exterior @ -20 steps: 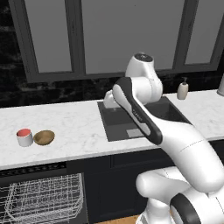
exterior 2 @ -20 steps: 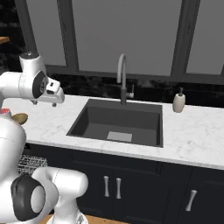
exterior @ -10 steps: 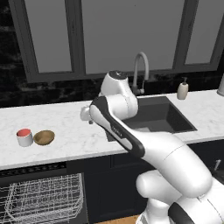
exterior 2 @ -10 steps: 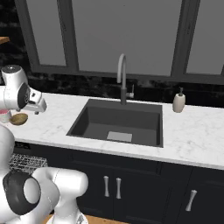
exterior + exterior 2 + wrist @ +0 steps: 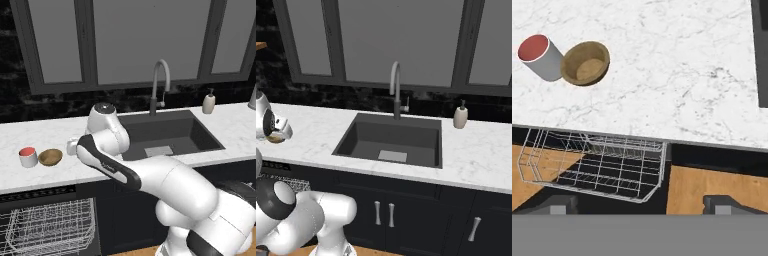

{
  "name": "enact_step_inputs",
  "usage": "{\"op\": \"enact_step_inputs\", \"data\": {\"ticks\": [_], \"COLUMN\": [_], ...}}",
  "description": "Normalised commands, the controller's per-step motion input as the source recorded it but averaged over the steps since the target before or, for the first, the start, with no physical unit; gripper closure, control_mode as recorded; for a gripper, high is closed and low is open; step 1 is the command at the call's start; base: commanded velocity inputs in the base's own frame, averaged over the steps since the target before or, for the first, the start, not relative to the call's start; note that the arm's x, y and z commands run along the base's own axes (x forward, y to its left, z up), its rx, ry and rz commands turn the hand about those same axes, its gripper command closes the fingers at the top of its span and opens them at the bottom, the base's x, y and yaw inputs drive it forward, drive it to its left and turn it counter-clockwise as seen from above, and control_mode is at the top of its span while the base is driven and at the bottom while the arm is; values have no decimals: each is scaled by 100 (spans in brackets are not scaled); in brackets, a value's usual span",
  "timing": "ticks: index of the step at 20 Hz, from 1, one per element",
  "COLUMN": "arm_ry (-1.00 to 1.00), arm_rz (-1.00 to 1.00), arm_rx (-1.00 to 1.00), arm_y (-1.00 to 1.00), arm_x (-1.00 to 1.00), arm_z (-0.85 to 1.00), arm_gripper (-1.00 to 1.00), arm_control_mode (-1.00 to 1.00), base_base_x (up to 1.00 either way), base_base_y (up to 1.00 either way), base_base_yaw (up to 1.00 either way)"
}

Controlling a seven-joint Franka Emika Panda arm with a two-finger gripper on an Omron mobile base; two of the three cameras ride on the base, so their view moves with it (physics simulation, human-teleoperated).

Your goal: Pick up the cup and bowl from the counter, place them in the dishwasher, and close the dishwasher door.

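The white cup (image 5: pixel 539 56) with its red inside stands on the marble counter (image 5: pixel 677 75), touching the golden-brown bowl (image 5: pixel 586 62) on its right. The left base view has the cup (image 5: pixel 28 157) and the bowl (image 5: pixel 50 157) at the counter's left end. My gripper (image 5: pixel 640 206) is open with nothing between its fingers, and hovers above the counter's front edge, a short way right of the bowl. Below the edge the dishwasher (image 5: pixel 45 200) stands open, its white wire rack (image 5: pixel 597 165) in sight. I cannot make out the dishwasher door.
A dark inset sink (image 5: pixel 165 132) with a curved faucet (image 5: pixel 159 85) lies right of the arm. A beige soap dispenser (image 5: pixel 209 102) stands past the sink. Dark cabinet doors (image 5: pixel 386 212) run below the counter. Wooden floor (image 5: pixel 712 185) shows beside the rack.
The arm has swung left, from over the sink to the counter's front edge near the bowl. The gripper stayed open. Cup and bowl have not moved.
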Motion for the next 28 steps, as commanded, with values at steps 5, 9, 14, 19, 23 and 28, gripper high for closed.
{"op": "enact_step_inputs", "data": {"ticks": [5,9,14,19,23,28], "arm_ry": [0,6,1,0,0,0], "arm_rz": [0,0,4,2,7,7], "arm_rx": [-2,-3,1,0,0,-1], "arm_y": [79,58,16,29,33,36], "arm_x": [10,25,26,26,20,19], "arm_z": [-16,-1,-19,-21,-8,-2], "arm_gripper": [-100,-100,-100,-100,-100,-100], "arm_control_mode": [-100,-100,-100,-100,-100,-100], "base_base_x": [0,0,0,0,0,0], "base_base_y": [0,0,0,0,0,0], "base_base_yaw": [0,0,0,0,0,0]}}
